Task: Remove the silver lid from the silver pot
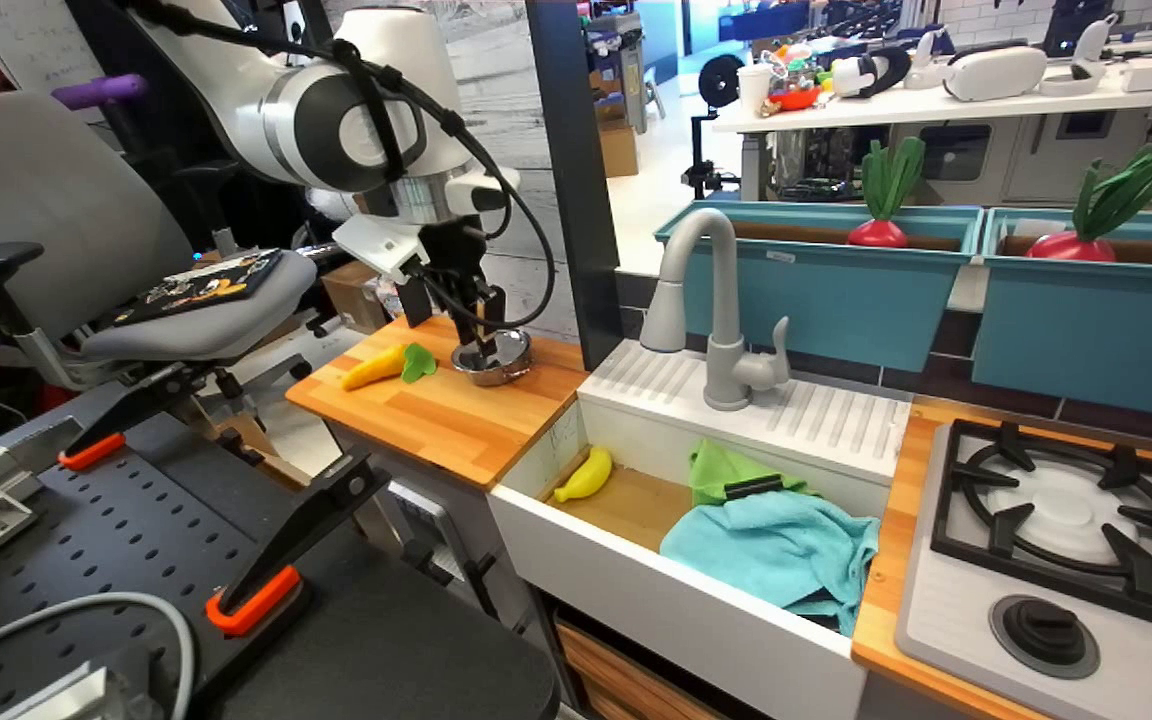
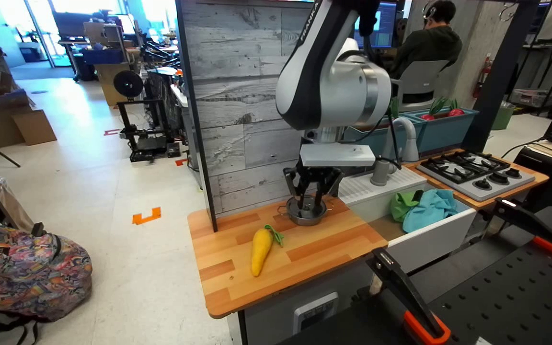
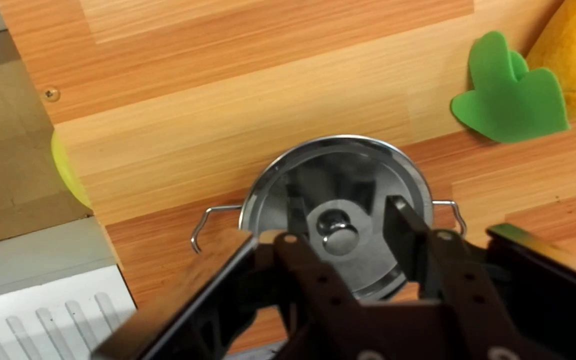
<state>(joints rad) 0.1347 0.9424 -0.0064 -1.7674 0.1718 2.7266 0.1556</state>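
Note:
The silver pot [image 1: 492, 377] stands on the wooden counter, in view in both exterior views [image 2: 305, 221]. Its wire handles stick out at both sides in the wrist view. The silver lid [image 3: 360, 265] sits on the pot, with a round shiny knob [image 3: 340, 241] at its middle. My gripper [image 3: 346, 220] points down over the lid and is open. Its two fingers stand on either side of the knob, with a gap to it on each side. In an exterior view the fingertips [image 2: 309, 205] are low, at the lid. Whether they touch it I cannot tell.
A yellow plush vegetable [image 2: 260, 249] with a green leaf [image 3: 513, 95] lies on the counter beside the pot. A wood-panel wall [image 2: 242, 158] rises behind. The sink [image 1: 676, 600] holds a yellow banana [image 1: 588, 474] and cloths [image 1: 776, 545]. A grey faucet [image 1: 721, 300] stands by it.

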